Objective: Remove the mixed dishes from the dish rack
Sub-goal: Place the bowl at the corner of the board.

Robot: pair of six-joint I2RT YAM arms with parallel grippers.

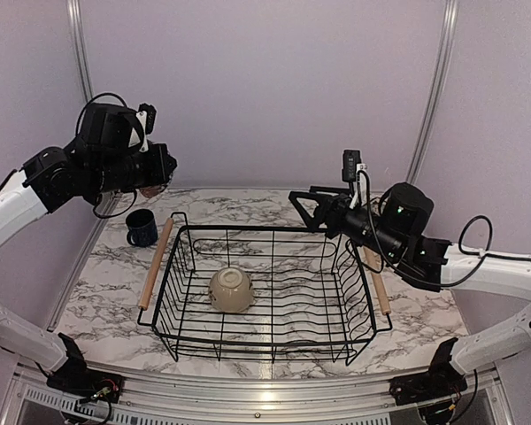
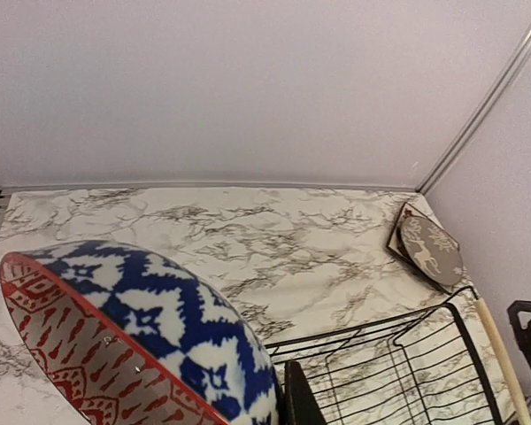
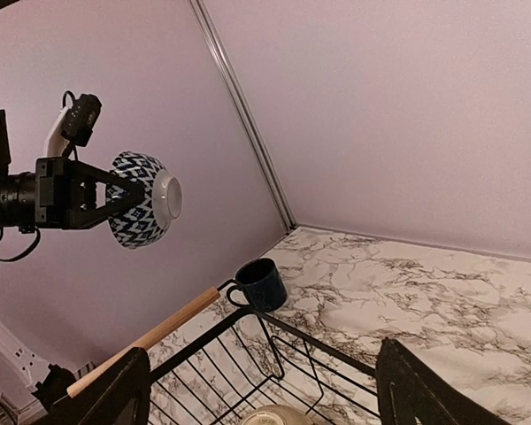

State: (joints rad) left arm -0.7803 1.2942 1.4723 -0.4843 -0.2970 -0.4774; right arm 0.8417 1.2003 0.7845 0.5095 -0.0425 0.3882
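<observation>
My left gripper (image 1: pixel 157 175) is raised high at the back left, shut on the small blue-and-white patterned bowl (image 3: pixel 142 209), which is tipped on its side; its red-patterned inside shows in the lower left of the left wrist view (image 2: pixel 62 345). The dish rack (image 1: pixel 179 312), a black wire basket with wooden rod handles, stands mid-table with a beige bowl (image 1: pixel 231 289) upside down inside. A dark blue mug (image 1: pixel 142 227) stands on the table left of the rack. My right gripper (image 1: pixel 316 210) hovers open and empty over the rack's far right corner. A grey deer plate (image 2: pixel 429 250) lies at the back right.
Under the deer plate lies a darker-edged square plate (image 2: pixel 396 239). The rack's wooden handles (image 1: pixel 155 264) (image 1: pixel 377 282) stick out on both sides. Pale walls with metal corner posts (image 1: pixel 434 88) close in the marble table (image 1: pixel 239 205).
</observation>
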